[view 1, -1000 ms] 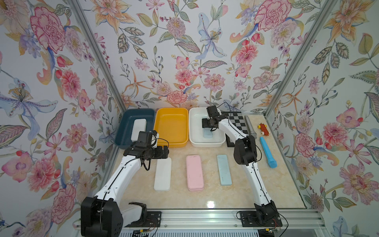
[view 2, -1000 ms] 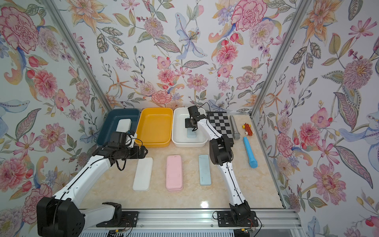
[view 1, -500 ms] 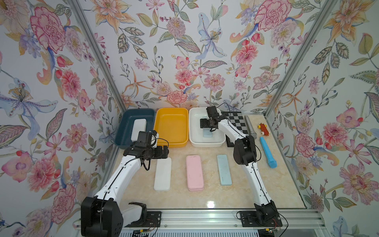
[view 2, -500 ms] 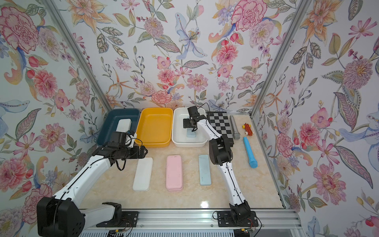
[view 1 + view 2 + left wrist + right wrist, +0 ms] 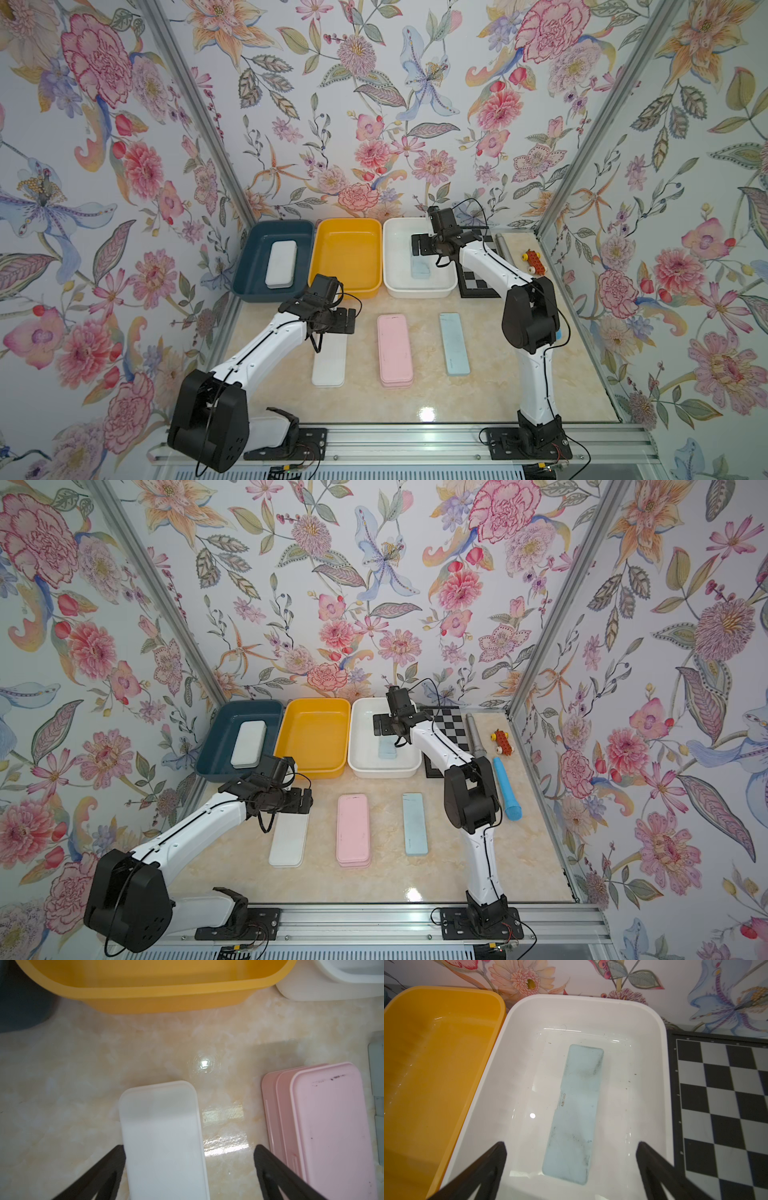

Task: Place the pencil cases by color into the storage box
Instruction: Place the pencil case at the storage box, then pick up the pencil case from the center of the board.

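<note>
- Floral wallpaper covers three walls around a pale marble-look bench (image 5: 498,395).
- Three bins stand side by side along the back edge: a dark blue bin (image 5: 249,266) at the back left corner, a yellow bin (image 5: 349,257) in the middle, and a white bin (image 5: 395,266) to its right.
- One white pencil case (image 5: 282,264) lies flat in the dark blue bin.
- One light blue pencil case (image 5: 573,1113) lies flat on the floor of the white bin.
- Mid-bench, three lots lie in a row, long sides parallel and apart. From left to right they are a second white case (image 5: 330,361), a pink stack of cases (image 5: 395,351), and a second light blue case (image 5: 454,343).
- The left gripper (image 5: 189,1149) is over the back end of the second white case, jaws spread wide. The case sits between them, below the fingertips, touching neither.
- The right gripper (image 5: 571,1147) hangs above the white bin with its jaws spread wide. The light blue pencil case below sits between them, touching neither.
- A chessboard (image 5: 449,725) lies beside the white bin, toward the back right corner.
- A bright blue stick (image 5: 505,787) lies near the right edge.
</note>
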`<state>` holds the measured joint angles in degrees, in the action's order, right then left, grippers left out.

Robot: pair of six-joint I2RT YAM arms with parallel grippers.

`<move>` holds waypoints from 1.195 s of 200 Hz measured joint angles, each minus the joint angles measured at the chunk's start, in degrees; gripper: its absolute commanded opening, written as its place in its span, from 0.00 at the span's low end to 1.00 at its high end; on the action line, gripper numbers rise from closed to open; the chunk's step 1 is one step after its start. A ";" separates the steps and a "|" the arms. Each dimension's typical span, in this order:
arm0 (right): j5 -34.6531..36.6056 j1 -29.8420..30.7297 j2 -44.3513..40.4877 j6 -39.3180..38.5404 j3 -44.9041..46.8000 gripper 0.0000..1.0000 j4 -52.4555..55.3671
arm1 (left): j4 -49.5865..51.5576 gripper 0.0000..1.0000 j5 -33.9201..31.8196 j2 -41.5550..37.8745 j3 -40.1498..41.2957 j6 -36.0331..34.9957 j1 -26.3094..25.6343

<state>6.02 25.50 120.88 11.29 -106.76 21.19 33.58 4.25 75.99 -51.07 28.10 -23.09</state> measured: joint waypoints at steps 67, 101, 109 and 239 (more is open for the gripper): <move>1.62 0.72 -21.86 -0.35 23.89 1.00 -6.49 | 0.09 0.98 -4.96 2.75 3.21 6.49 -2.19; 2.38 1.01 -29.24 -0.33 32.06 1.00 -6.97 | 0.17 0.98 -6.10 5.11 3.43 8.24 -3.61; 2.58 1.01 -30.60 -0.35 33.03 1.00 -6.93 | 0.20 0.98 -6.19 5.68 3.43 8.48 -3.80; 3.45 1.01 -37.27 0.13 40.61 1.00 -7.34 | 0.44 0.98 -9.20 4.55 5.88 9.44 -4.26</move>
<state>9.47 26.50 83.61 11.42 -66.15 13.85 34.02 -4.95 80.53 -45.19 37.54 -27.35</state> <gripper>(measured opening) 0.998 0.984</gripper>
